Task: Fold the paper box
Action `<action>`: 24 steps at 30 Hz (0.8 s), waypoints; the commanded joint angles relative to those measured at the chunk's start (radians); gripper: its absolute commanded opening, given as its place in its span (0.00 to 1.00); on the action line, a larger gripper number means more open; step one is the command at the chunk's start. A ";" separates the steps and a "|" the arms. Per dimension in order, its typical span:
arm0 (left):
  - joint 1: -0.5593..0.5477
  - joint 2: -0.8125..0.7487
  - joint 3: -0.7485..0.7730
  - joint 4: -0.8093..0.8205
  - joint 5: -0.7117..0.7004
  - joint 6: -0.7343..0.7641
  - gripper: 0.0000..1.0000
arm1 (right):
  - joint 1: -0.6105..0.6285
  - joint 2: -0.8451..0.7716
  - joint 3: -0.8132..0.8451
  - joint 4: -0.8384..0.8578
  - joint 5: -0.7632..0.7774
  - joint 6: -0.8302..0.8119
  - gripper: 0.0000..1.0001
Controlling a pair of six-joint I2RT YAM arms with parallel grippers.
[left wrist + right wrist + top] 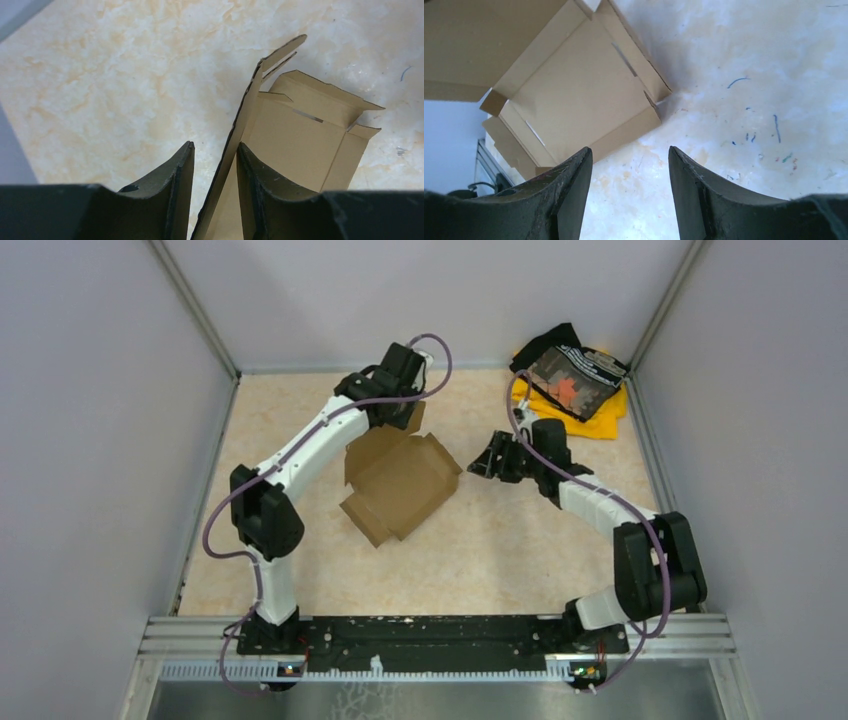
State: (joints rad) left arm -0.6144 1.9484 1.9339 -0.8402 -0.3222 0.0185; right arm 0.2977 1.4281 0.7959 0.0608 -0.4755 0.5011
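The paper box [400,483] is plain brown cardboard and lies open on the table's middle, its flaps partly raised. My left gripper [402,412] is at the box's far edge. In the left wrist view [215,144] its jaws stand a little apart around an upright flap [246,112]. The flap touches the right finger [260,185], and a gap shows on the other side. The box base [300,135] lies beyond. My right gripper [482,466] is open and empty just right of the box. The right wrist view [629,148] shows bare table between its fingers and the box [579,95] ahead to the left.
A yellow and black cloth pile [573,383] lies in the back right corner. Grey walls close in the table on the left, back and right. The metal base rail [430,632] runs along the near edge.
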 commanded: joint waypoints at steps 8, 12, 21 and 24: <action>-0.157 -0.049 -0.013 0.117 -0.393 0.210 0.08 | -0.064 0.056 -0.041 0.149 -0.092 0.042 0.56; -0.205 -0.100 -0.110 0.244 -0.470 0.287 0.08 | -0.069 0.071 -0.059 0.178 -0.091 0.047 0.56; -0.292 -0.181 -0.311 0.491 -0.559 0.392 0.06 | -0.078 0.090 -0.076 0.203 -0.078 0.055 0.54; -0.321 -0.190 -0.354 0.529 -0.574 0.400 0.06 | -0.080 0.098 -0.082 0.218 -0.075 0.061 0.54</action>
State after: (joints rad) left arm -0.9035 1.7988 1.6253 -0.4290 -0.8371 0.3737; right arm 0.2287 1.5166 0.7258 0.2020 -0.5476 0.5541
